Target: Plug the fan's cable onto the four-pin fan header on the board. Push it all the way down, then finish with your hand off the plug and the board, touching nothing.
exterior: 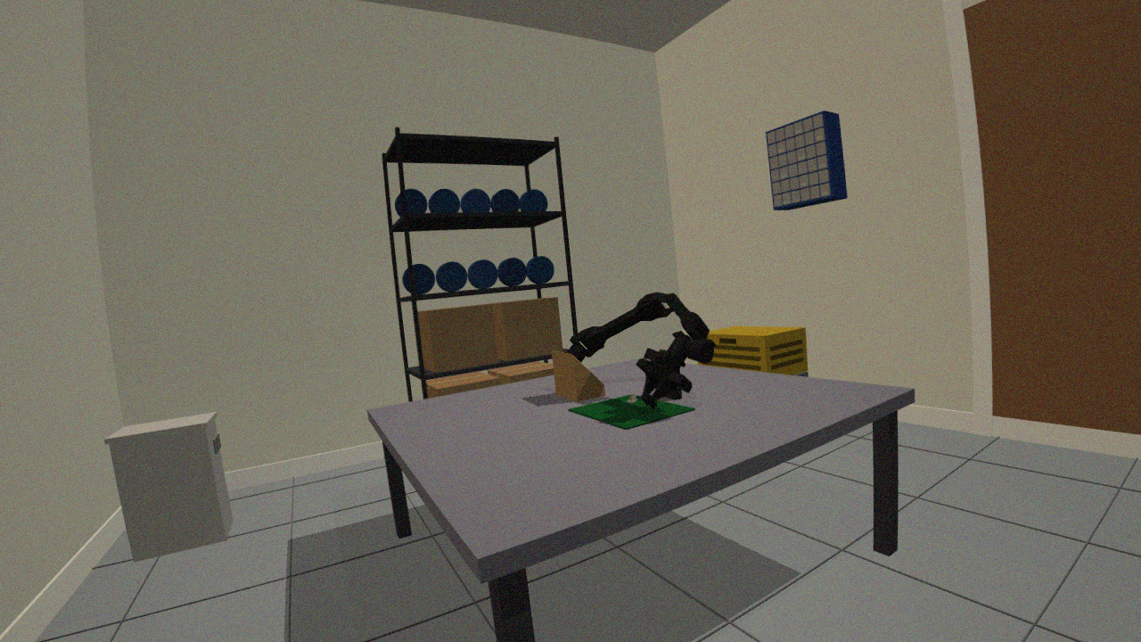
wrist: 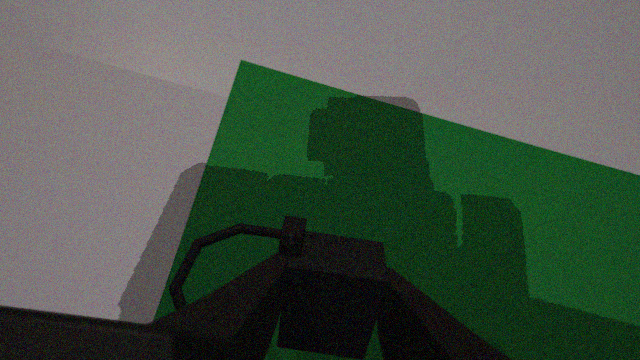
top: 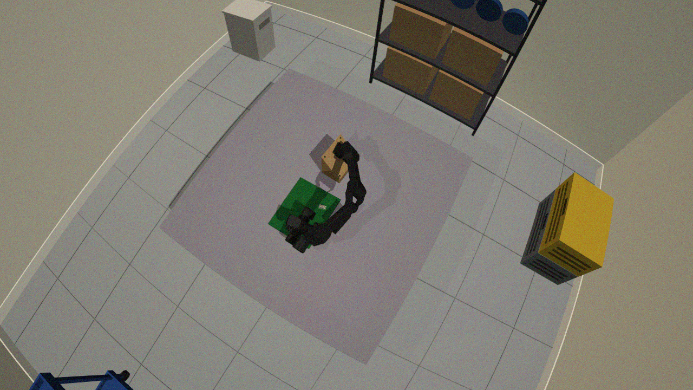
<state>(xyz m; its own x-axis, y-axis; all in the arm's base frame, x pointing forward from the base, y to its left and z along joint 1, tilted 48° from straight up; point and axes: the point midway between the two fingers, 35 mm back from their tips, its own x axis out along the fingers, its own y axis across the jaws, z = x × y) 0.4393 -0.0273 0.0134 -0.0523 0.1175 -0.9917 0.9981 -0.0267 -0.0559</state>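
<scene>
My gripper (top: 296, 225) (exterior: 650, 400) (wrist: 333, 271) is shut on the dark plug (wrist: 345, 254), above the green board (top: 300, 186) (exterior: 598, 410) (wrist: 575, 240). A black cable (wrist: 220, 235) loops from the plug's left side in the wrist view. The small whitish fan header (top: 322, 207) (exterior: 632, 398) stands on the board, nearer the arm's base than my gripper; it is outside the wrist view. The plug's underside and pins are hidden. The fan cannot be told apart from the dark arm.
A wooden block (top: 332, 157) (exterior: 574, 379) stands on the table (top: 387, 291) (exterior: 479, 479) at the arm's base. The arm reaches around the header's side of the board, and its shadow falls across the board. A shelf rack and a yellow crate (top: 586, 218) (exterior: 782, 343) stand beyond the table.
</scene>
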